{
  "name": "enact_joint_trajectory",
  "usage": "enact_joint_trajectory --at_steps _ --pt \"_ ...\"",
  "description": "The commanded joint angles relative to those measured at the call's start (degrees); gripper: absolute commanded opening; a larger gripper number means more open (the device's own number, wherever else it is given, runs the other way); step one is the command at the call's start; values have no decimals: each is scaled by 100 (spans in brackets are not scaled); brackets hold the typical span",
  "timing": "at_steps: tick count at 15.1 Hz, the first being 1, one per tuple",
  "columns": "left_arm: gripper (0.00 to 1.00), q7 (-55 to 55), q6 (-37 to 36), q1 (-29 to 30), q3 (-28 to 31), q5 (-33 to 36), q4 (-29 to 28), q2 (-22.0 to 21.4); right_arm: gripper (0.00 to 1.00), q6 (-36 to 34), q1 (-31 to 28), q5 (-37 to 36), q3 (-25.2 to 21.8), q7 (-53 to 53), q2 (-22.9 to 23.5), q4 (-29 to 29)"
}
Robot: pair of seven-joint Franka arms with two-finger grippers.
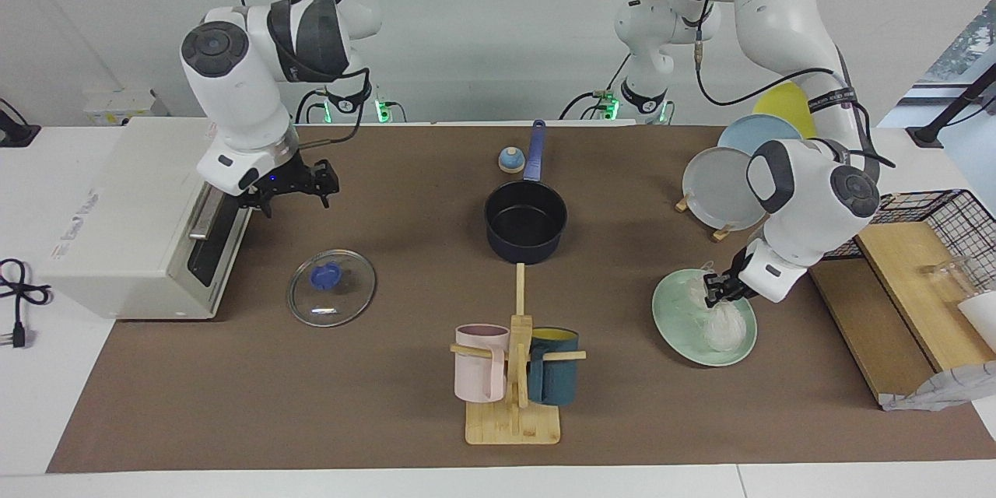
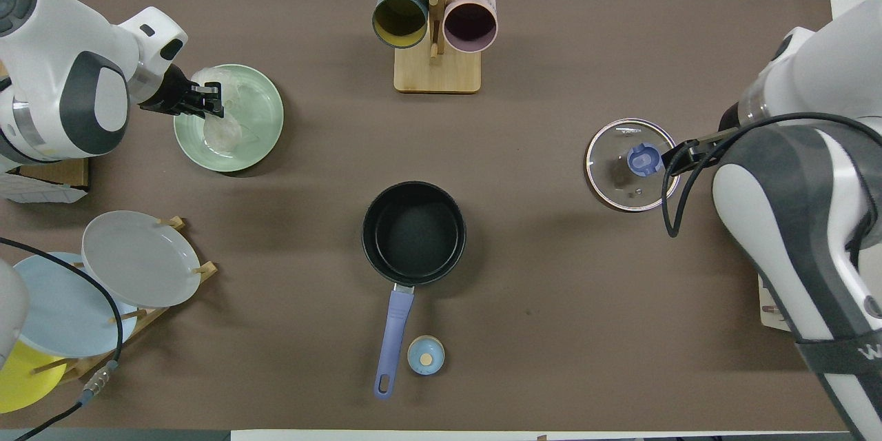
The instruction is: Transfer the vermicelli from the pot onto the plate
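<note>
The dark navy pot (image 1: 525, 222) with its long blue handle stands mid-table, its black inside empty; it also shows in the overhead view (image 2: 413, 233). The mint-green plate (image 1: 677, 327) lies toward the left arm's end of the table, also in the overhead view (image 2: 258, 117). My left gripper (image 1: 720, 288) hangs low over the plate, shut on a whitish clump of vermicelli (image 1: 725, 331) whose lower end rests on the plate (image 2: 222, 132). My right gripper (image 1: 297, 201) moves open and empty in the air beside the toaster oven.
A glass lid with a blue knob (image 1: 332, 288) lies toward the right arm's end. A mug rack (image 1: 513, 373) stands farther from the robots than the pot. A plate rack with a grey plate (image 1: 720, 187), a toaster oven (image 1: 132, 218) and a wire basket (image 1: 941, 218) line the ends.
</note>
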State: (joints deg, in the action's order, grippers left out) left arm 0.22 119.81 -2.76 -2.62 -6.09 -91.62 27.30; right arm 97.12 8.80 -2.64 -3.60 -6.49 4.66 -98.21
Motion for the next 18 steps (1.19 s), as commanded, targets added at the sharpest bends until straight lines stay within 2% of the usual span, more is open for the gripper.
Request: enact_joint_trajectory --at_steps 1,3,5,8,12,15,18 --pt "0 372 490 -32 -1 179 -294 12 100 -649 -141 123 17 34 -17 512" --pt "0 487 490 -41 7 187 -330 4 100 -782 -265 132 26 25 -245 496" --pt "99 488 394 -50 7 187 -278 -23 100 -818 -309 141 26 25 -334 461" --pt "100 426 -386 -50 34 222 -15 -390 100 -985 -326 141 17 26 -518 260" --pt "100 -125 -1598 3 42 354 136 -1356 100 -1046 -423 141 -71 34 -589 197" --pt "100 -532 -2346 -32 16 539 83 -2183 100 -1029 -554 132 -19 43 -537 276" --pt "100 -541 -2875 -15 -1 539 -118 -2676 100 -1002 -669 158 -27 139 -492 303"
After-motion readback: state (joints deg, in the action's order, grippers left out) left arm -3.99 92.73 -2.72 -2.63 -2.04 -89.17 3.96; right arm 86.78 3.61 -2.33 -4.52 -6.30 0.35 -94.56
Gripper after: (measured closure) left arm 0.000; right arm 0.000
